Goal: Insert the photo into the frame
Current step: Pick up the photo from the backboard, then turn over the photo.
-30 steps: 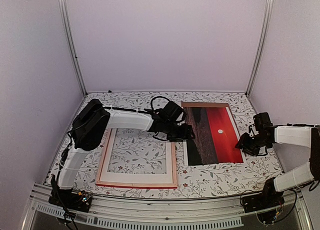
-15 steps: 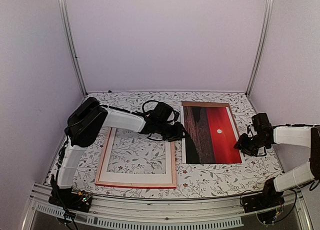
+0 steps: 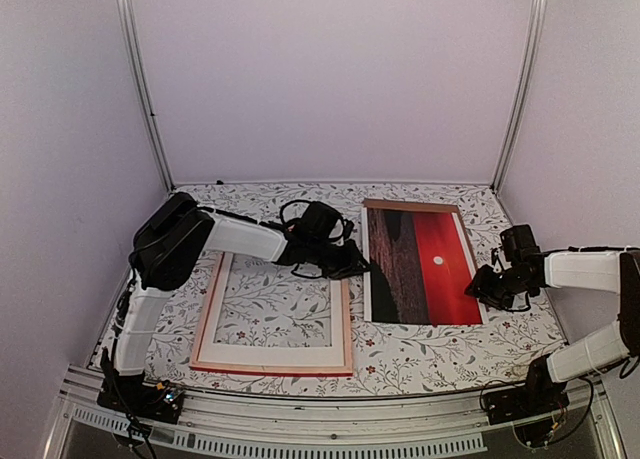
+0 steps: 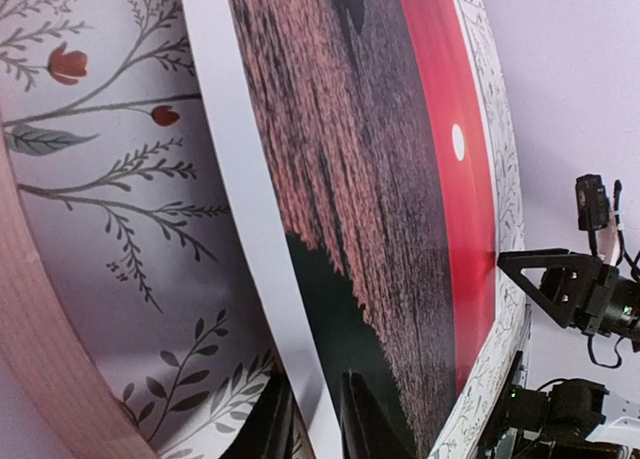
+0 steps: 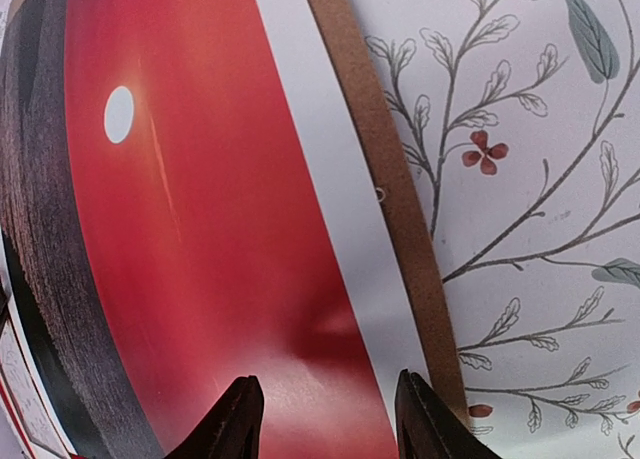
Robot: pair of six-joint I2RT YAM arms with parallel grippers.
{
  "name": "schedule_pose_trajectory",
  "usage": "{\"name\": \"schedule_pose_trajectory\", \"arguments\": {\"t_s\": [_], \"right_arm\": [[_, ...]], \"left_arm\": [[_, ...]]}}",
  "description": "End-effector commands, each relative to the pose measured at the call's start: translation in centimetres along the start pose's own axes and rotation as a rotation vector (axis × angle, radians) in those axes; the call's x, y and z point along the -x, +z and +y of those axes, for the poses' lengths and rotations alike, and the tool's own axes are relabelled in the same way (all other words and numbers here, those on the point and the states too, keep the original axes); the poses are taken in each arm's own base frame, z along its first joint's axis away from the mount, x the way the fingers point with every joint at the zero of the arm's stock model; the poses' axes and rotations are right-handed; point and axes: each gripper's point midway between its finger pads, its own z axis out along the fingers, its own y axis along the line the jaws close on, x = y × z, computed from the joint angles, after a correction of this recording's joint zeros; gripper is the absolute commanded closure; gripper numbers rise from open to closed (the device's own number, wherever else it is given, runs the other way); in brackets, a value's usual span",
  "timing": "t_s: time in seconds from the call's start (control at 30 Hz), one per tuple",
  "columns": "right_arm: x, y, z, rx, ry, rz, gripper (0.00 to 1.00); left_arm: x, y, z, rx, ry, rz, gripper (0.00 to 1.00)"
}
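Photo [image 3: 425, 264] sits on the right half of the surface [image 3: 420, 354], on a brown board [image 5: 390, 209], red half to the right, not in the frame [image 3: 270, 359]. Frame lies flat at left, pale side up, just beside the photo. Left tool [image 4: 318, 424]: 2 fingers close together either side of the photo's white left border; can't tell if actually clamped. Right tool [image 5: 328, 384]: jaws part open over the photo's right edge, red area and white border between them, gripping nothing.
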Motion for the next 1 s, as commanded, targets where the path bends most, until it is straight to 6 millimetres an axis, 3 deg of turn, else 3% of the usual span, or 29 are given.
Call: {"name": "schedule_pose_trajectory", "arguments": {"t_s": [0.0, 0.17, 0.43, 0.53, 0.77, 0.97], "right_arm": [[-2.5, 0.8, 1.1, 0.056, -0.028, 0.099, 0.51], [-2.8, 0.8, 1.8, 0.084, -0.047, 0.11, 0.51], [-1.3, -0.6, 3.1, 0.09, -0.084, 0.073, 0.45], [0.1, -2.2, 4.9, 0.119, -0.118, 0.029, 0.39], [2.8, -5.8, 11.9, 0.196, -0.224, -0.056, 0.3], [4.3, -8.3, 20.7, 0.34, -0.298, -0.103, 0.24]], "left_arm": [[-0.2, 0.3, -3.2, -0.136, 0.05, 0.012, 0.85], [0.4, -0.1, -4.2, -0.17, 0.062, 0.003, 1.0], [1.8, -3.0, -4.3, -0.157, 0.066, -0.051, 1.0], [2.4, -4.3, -4.0, -0.115, 0.089, -0.074, 1.0], [3.5, -8.6, -4.6, -0.017, 0.168, -0.124, 1.0], [3.2, -12.4, -4.0, 0.105, 0.237, -0.14, 1.0]]}}
